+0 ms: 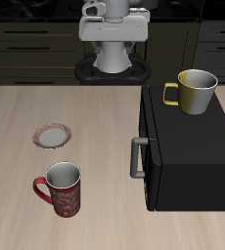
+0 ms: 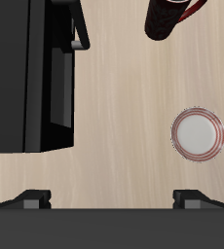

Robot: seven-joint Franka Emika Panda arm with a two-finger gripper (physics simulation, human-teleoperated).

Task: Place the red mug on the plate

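Observation:
The red mug (image 1: 61, 188) stands upright on the table near the front edge, its loop handle pointing away from the black box. It also shows in the wrist view (image 2: 170, 15), partly cut off by the frame edge. The plate (image 1: 53, 136) lies flat on the table a little farther back than the mug, empty; it shows in the wrist view too (image 2: 197, 133). My gripper (image 2: 112, 199) is open and empty, its fingertips (image 2: 31, 199) wide apart, high above the table near the robot's base. It touches neither the mug nor the plate.
A black box with a grey handle (image 1: 188, 146) stands on the table beside the mug and plate, also in the wrist view (image 2: 31, 78). A yellow mug (image 1: 195, 90) stands on top of it. The robot arm (image 1: 112, 29) is at the back.

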